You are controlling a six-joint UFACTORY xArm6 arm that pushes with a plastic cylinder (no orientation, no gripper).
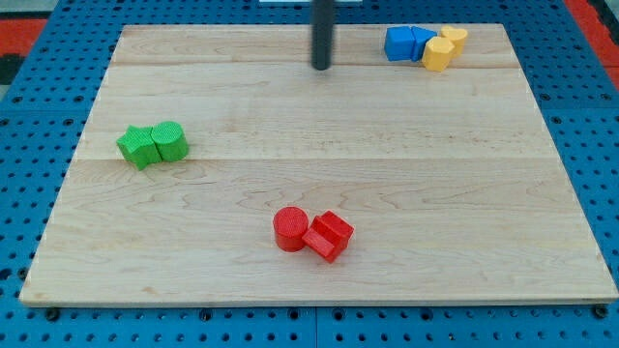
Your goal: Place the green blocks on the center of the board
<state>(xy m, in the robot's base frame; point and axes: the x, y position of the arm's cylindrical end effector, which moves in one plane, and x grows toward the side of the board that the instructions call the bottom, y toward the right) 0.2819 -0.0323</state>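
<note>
Near board (319,280) top edge, my tip (321,66); green blocks (152,144) left, well apart

The wooden board (319,174) is lit evenly and brightly from above, with no glare seen on its pale grain. Only short, soft shadows are cast: a faint dark edge lies under the red blocks (312,232) near the board's bottom edge, and another under the green blocks (153,144) near its left edge. The rod is rendered slightly soft, and my tip (321,67), near the board's top edge, is blurred at its end. The board's side edges are seen slanting inward toward the view's top.
</note>
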